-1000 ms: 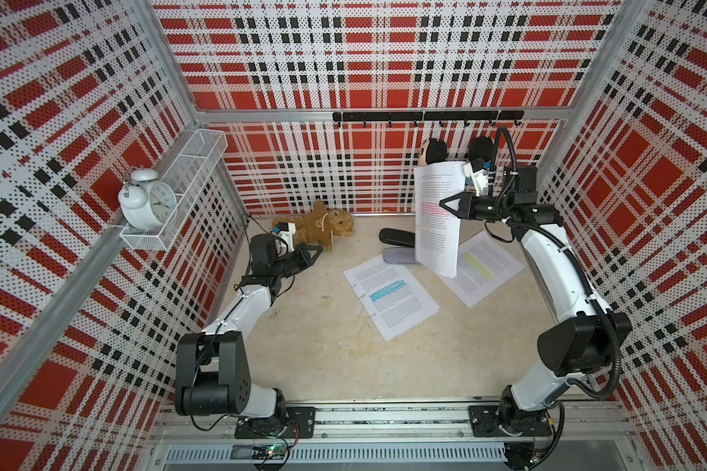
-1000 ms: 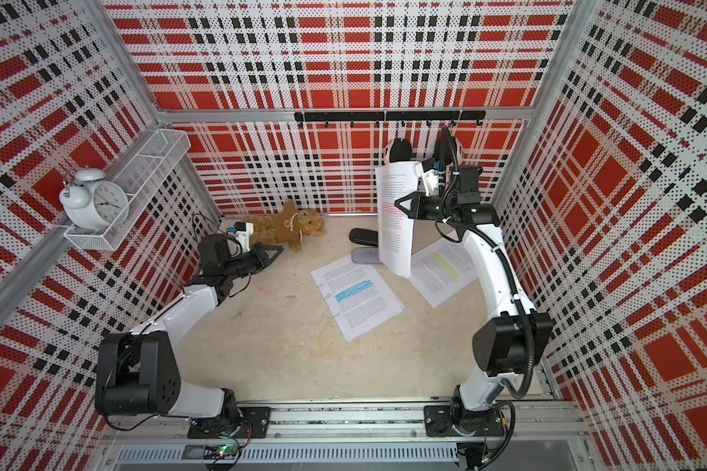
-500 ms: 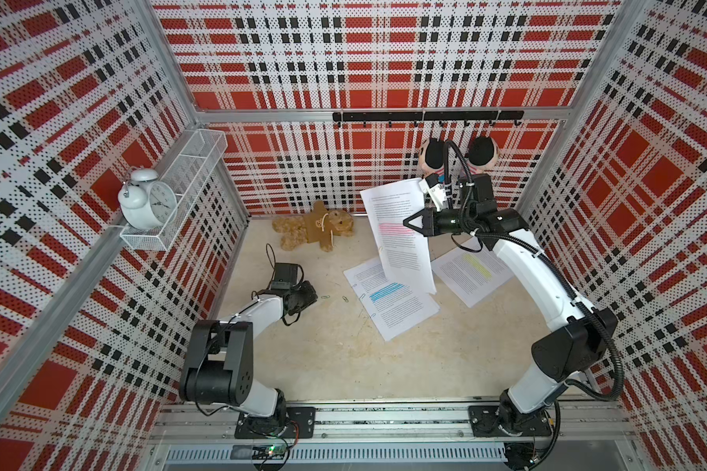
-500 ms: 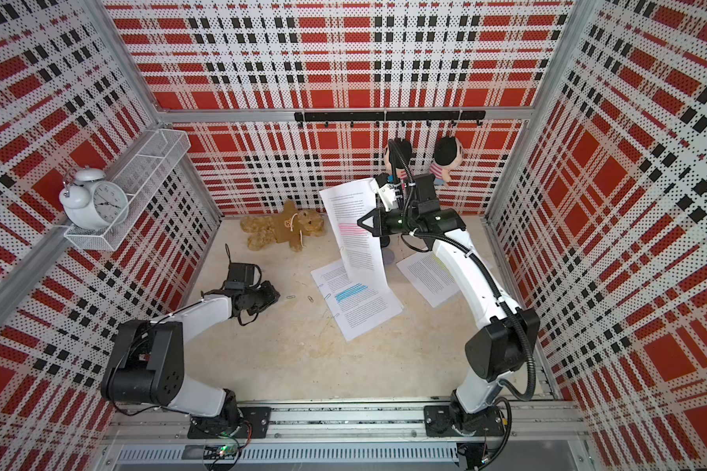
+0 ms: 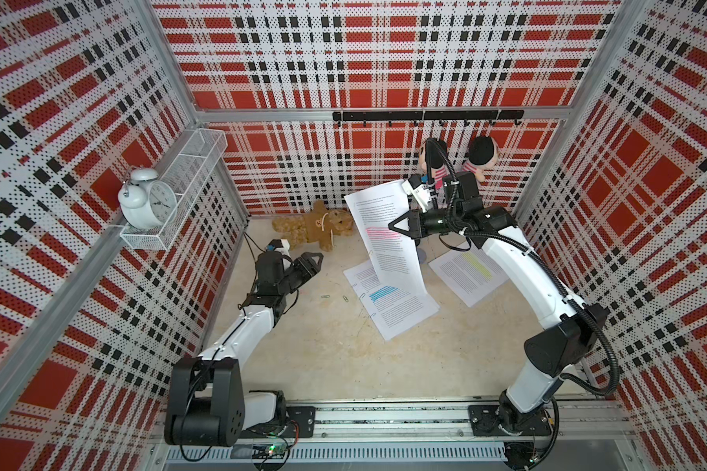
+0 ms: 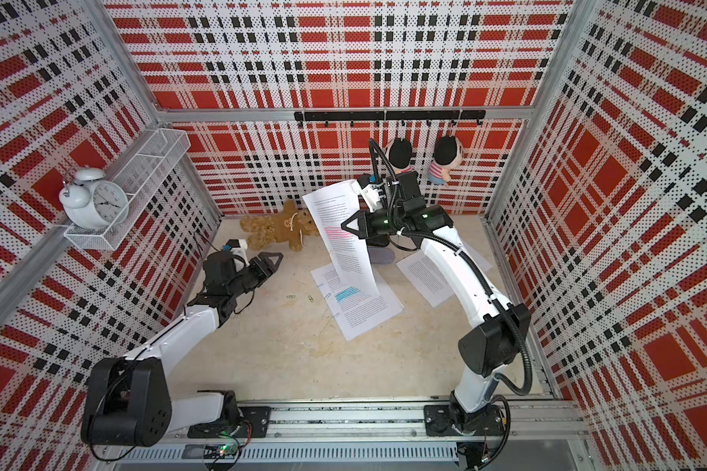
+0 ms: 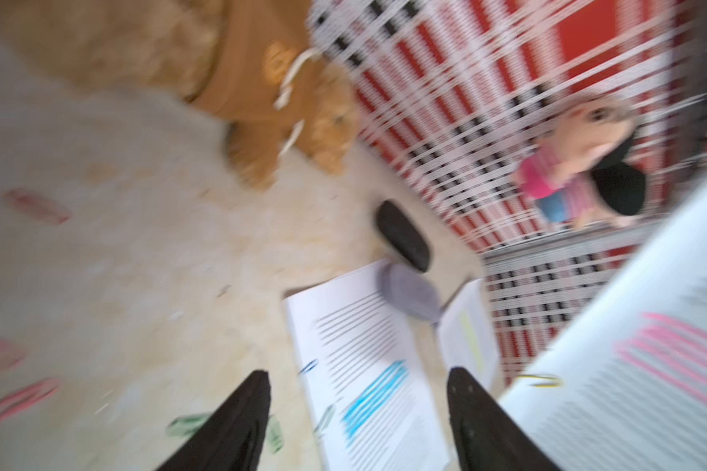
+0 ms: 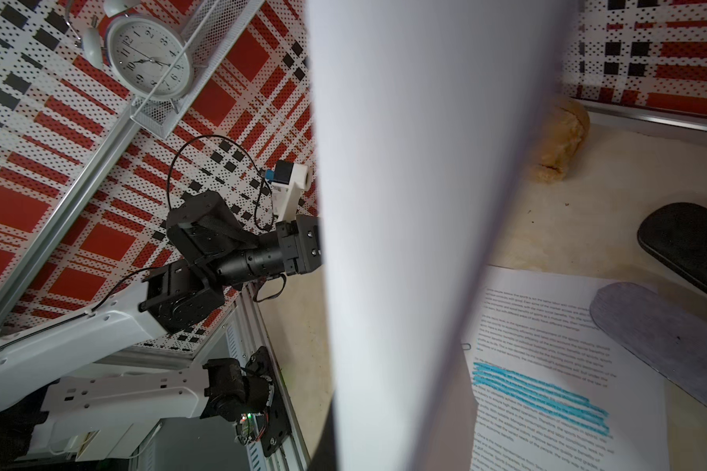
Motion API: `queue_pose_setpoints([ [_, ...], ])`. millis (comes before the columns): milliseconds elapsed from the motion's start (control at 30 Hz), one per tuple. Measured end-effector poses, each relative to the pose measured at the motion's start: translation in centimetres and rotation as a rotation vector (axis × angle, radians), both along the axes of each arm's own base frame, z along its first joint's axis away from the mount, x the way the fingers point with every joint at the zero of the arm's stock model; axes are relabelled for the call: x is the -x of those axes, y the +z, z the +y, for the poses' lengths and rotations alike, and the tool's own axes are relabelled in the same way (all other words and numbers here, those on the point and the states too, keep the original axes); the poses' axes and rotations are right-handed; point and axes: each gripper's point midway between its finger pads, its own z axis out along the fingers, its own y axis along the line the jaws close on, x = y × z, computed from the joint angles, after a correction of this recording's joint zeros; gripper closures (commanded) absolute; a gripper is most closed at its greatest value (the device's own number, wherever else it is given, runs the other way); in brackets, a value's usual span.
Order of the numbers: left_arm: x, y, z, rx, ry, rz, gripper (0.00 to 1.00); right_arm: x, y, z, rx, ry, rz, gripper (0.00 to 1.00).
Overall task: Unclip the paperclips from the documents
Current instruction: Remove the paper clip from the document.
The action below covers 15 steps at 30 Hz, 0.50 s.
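Note:
My right gripper [image 5: 392, 228] [image 6: 345, 227] is shut on the side edge of the pink-banded document [image 5: 388, 253] [image 6: 345, 253] and holds it hanging in the air. A yellowish paperclip [image 7: 541, 380] sits on that sheet's edge. Below it the blue-banded document [image 5: 396, 310] [image 8: 547, 391] lies flat, with paperclips [image 7: 307, 366] along its edge. The yellow-banded document [image 5: 470, 273] lies to the right. My left gripper [image 5: 317, 257] [image 7: 358, 373] is open and empty above the table, left of the papers. Two loose paperclips [image 5: 324, 296] lie beneath it. In the right wrist view the held sheet hides my fingers.
A brown teddy bear [image 5: 315, 228] lies at the back. A black glasses case [image 8: 686, 244] and a grey one [image 8: 666, 334] sit behind the papers. Pinkish clips [image 7: 35, 206] lie on the table. A clock [image 5: 152, 202] stands in a wall basket. Two dolls [image 5: 480, 157] hang on hooks.
My left gripper went from shut to open, dipping toward the table and lifting again. The right arm swung the pink-banded document to the left, over the blue-banded one.

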Motion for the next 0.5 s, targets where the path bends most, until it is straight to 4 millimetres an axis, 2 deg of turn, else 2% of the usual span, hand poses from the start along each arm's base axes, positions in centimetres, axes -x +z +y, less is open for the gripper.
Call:
queue_pose_setpoints([
  [67, -0.4, 3.1, -1.3, 0.071, -0.066, -0.102, 0.26, 0.3, 0.8, 1.0, -0.015, 0.035, -0.003, 1.00],
  [167, -0.6, 6.5, -3.0, 0.150, -0.159, -0.204, 0.23, 0.4, 1.9, 2.2, -0.038, 0.083, -0.007, 1.00],
  [367, 0.0, 10.7, -5.4, 0.246, -0.312, -0.320, 0.19, 1.3, 3.6, 3.9, -0.091, 0.163, 0.009, 1.00],
  [500, 0.8, 12.4, -6.3, 0.292, -0.389, -0.367, 0.18, 2.2, 4.0, 4.3, -0.116, 0.197, 0.040, 1.00],
])
